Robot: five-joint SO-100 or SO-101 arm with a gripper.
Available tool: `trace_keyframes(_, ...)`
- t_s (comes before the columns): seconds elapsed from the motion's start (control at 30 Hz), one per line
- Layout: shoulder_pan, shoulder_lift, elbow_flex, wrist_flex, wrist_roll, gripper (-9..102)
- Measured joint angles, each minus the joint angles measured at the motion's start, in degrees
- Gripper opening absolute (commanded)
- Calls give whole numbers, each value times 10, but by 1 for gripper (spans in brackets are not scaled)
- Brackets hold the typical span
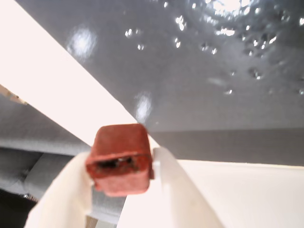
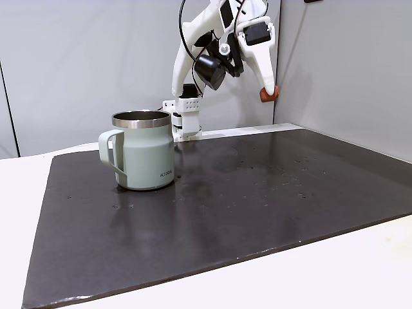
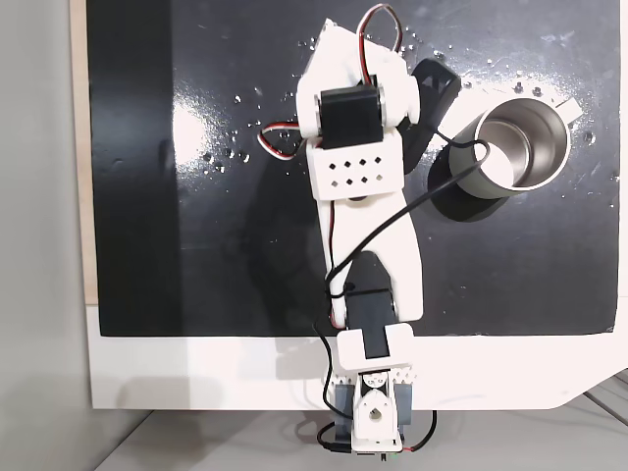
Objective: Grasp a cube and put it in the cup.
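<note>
In the wrist view we see our claw (image 1: 124, 178) closed on the cube (image 1: 121, 159), its white fingers (image 1: 178, 190) pressing both sides. In a fixed view the claw (image 2: 269, 92) holds the cube (image 2: 269, 94) high above the dark mat (image 2: 257, 193) on the tabletop (image 2: 360, 270). The cup (image 2: 143, 151) stands upright on the mat at about eight o'clock from the cube, well apart.
</note>
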Motion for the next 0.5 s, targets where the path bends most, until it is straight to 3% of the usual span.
trace_keyframes(0.3, -4, 40, 10, -1, -6, 2)
trace_keyframes(0.5, 56, 60, 10, 2, -31, 2)
